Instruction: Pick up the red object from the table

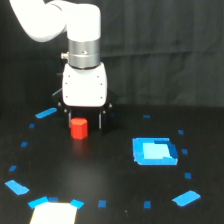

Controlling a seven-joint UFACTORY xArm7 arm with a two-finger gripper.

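Observation:
The red object is a small red-orange stubby cylinder standing upright on the black table. My gripper hangs straight down over it from the white arm. Its two black fingers are spread wider than the red object. The red object sits between them, closer to the finger on the exterior view's left. I see a gap between it and the other finger. The fingertips reach down to about the object's mid height. I cannot tell whether either finger touches it.
A larger blue square patch lies to the exterior view's right of the gripper. A white patch sits at the bottom edge. Small blue tape marks dot the table around them. A dark curtain hangs behind.

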